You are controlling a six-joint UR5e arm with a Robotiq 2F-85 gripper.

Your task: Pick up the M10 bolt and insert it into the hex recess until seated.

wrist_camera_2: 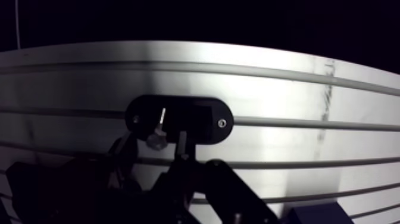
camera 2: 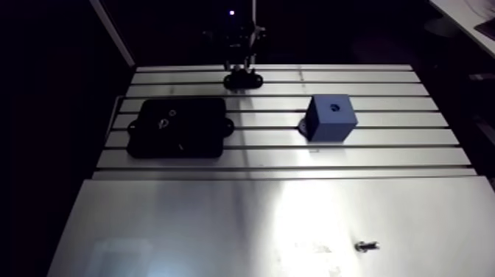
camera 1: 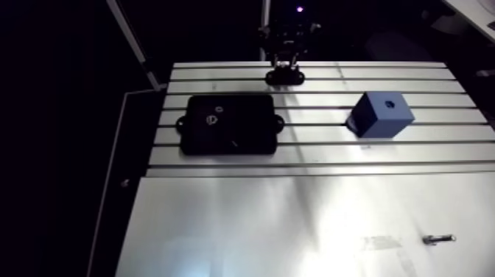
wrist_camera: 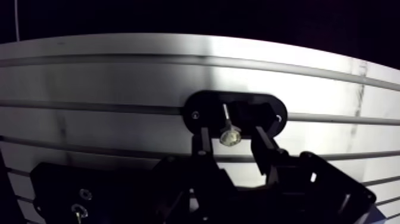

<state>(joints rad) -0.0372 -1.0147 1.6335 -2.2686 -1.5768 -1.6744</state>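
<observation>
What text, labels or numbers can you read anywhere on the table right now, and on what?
None of the views shows any readable text.
Black plate: white marks, a small ring and a short line, not letters.
Pale patch on the smooth sheet: too faint to read.
Blue block, black oval holder, bolt: no markings visible.

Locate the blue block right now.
Arm view: the blue block stands on the right half of the slotted table, right of the black tray, apart from the tool at the far edge.
</observation>
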